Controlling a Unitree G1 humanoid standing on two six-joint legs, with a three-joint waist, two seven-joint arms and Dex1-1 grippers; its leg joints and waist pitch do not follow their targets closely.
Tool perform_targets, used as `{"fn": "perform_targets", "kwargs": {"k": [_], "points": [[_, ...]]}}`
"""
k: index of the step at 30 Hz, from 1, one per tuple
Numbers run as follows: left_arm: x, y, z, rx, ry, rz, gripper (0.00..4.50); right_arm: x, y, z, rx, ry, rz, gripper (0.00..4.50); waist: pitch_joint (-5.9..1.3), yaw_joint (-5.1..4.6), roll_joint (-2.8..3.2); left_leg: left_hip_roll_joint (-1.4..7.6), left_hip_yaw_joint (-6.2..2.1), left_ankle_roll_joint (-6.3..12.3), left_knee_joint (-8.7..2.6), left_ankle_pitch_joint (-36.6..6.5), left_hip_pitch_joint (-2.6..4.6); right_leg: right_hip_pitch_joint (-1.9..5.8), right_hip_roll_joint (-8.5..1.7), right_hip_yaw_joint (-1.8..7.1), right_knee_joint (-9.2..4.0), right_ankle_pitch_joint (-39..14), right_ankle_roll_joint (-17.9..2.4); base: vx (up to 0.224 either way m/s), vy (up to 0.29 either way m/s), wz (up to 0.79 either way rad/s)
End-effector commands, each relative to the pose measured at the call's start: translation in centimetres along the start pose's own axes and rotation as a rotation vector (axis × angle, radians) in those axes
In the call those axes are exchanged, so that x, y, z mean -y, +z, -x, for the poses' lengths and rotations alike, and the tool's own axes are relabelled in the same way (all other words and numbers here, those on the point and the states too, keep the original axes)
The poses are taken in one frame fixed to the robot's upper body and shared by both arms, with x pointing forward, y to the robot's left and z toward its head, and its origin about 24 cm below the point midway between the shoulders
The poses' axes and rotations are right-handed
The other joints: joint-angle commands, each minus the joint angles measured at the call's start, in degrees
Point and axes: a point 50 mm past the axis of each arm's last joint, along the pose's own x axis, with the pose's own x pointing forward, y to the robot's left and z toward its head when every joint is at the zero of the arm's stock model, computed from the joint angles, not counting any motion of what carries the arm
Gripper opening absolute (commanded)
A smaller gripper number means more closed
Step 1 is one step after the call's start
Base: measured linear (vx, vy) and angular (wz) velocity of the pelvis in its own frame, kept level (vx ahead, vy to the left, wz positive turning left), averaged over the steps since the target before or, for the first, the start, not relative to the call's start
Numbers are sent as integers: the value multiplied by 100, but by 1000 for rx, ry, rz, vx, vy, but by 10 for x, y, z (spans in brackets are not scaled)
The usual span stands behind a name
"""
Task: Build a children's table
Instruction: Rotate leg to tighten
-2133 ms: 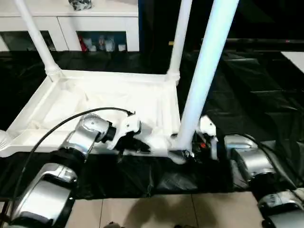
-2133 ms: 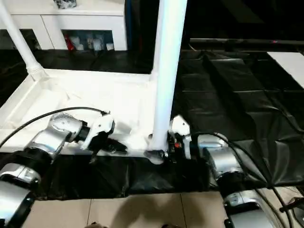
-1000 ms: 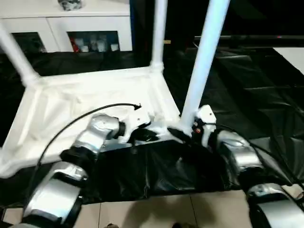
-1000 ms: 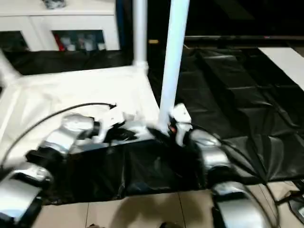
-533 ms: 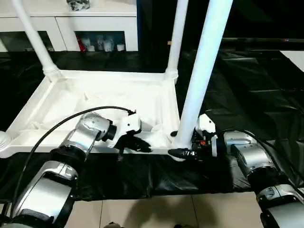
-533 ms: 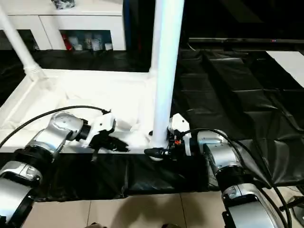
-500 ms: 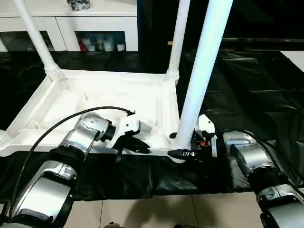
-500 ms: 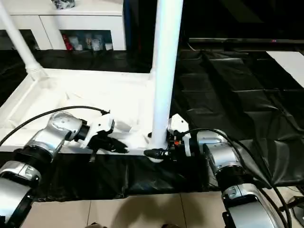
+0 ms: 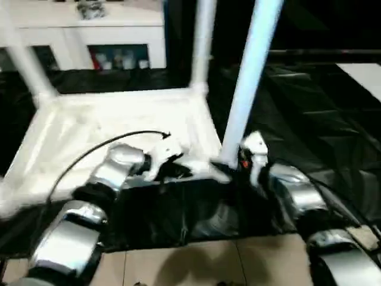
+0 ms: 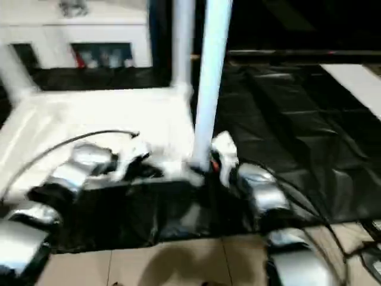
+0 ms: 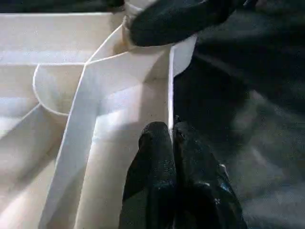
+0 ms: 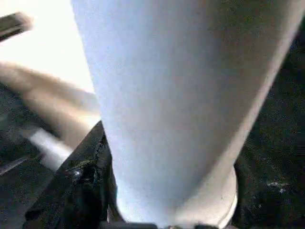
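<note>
The white tabletop (image 9: 107, 119) lies upside down on black sheeting, its ribbed underside facing up. Three tube legs stand in its corner sockets: back left (image 9: 24, 65), back right (image 9: 202, 42) and near right (image 9: 247, 77). My left gripper (image 9: 181, 171) is shut on the thin near rim (image 11: 170, 86) of the tabletop, beside the near right corner. My right gripper (image 9: 229, 167) is around the base of the near right leg (image 12: 171, 95). One black finger (image 12: 83, 188) presses against the tube just above the socket.
A white cabinet with glass doors (image 9: 89, 36) stands behind the table. Crinkled black sheeting (image 9: 309, 113) covers the ground to the right. Pale floor tiles (image 9: 178, 262) run along the near edge, between my silver forearms.
The whole picture has swung, so the camera moved. My right gripper's fingers are still around the near right leg. The left gripper keeps its hold on the rim.
</note>
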Motion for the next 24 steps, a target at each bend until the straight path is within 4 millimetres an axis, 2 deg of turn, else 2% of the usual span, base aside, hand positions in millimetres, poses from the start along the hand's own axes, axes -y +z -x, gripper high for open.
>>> {"fn": "perform_targets", "kwargs": {"k": [1, 3, 4, 7, 8, 10, 12, 16, 20, 21, 22, 24], "points": [[2, 18, -11, 49, 5, -31, 0, -7, -16, -5, -89, -38, -20, 274, -331, -41, 18, 28, -38, 121, -429, -2447, 57, 195, -249, 112, -593, -3501, -599, 0, 0, 0], [3, 20, -14, 54, 16, -25, 0, -8, -16, -7, -88, -62, -35, 273, -338, -65, 14, 35, -29, 191, -442, -2357, 16, 210, -243, 139, -562, -3234, -698, 0, 0, 0], [4, 26, -19, 71, 35, -19, 0, -11, -15, -12, -79, -106, -63, 273, -340, -74, -5, 47, -26, 190, -445, -2338, 16, 202, -247, 149, -546, -3164, -738, 0, 0, 0], [9, 37, -31, 101, 59, -26, 0, -22, -10, -25, -27, -168, -107, 273, -347, -88, 12, 51, -10, 197, -445, -2259, 15, 197, -255, 171, -518, -2950, -872, 0, 0, 0], [9, 38, -31, 102, 60, -26, 0, -22, -10, -25, -24, -170, -109, 343, -351, -87, 14, 50, -12, 200, -446, -2244, 6, 208, -256, 172, -510, -2922, -882, 0, 0, 0], [10, 38, -32, 105, 62, -28, 0, -24, -9, -26, -10, -170, -120, 343, -355, -78, 14, 48, 2, 240, -447, -2197, 0, 212, -249, 183, -500, -2780, -930, 0, 0, 0], [10, 35, -29, 101, 42, -48, 0, -24, -5, -27, 13, -150, -126, 378, -361, -65, 25, 49, 13, 282, -455, -2116, -12, 236, -247, 197, -480, -2585, -996, 0, 0, 0], [10, 31, -23, 94, 13, -67, 0, -19, -3, -23, 11, -121, -67, 409, -376, -51, 20, 60, 25, 321, -456, -1959, -22, 259, -252, 213, -445, -2306, -1102, 0, 0, 0], [10, 24, -14, 83, -35, -88, 0, -14, -1, -15, 15, -29, -25, 409, -415, -25, 25, 74, 40, 426, -440, -1578, -56, 313, -254, 236, -358, -1636, -1339, 0, 0, 0], [10, 19, -6, 68, -83, -105, 0, -12, -1, -6, 8, 95, 34, 409, -426, -23, 7, 68, 45, 484, -424, -1437, -74, 336, -241, 232, -325, -1396, -1406, 0, 0, 0], [10, 19, -6, 68, -83, -105, 0, -12, -1, -6, 8, 95, 34, 409, -427, -11, 0, 66, 46, 529, -417, -1372, -86, 348, -236, 229, -315, -1306, -1428, 0, 0, 0], [9, 16, 0, 55, -119, -121, 0, -12, -1, 2, -3, 200, 77, 409, -449, 41, 16, 91, 66, 669, -383, -1046, -102, 350, -238, 231, -255, -919, -1534, 0, 0, 0]]}}
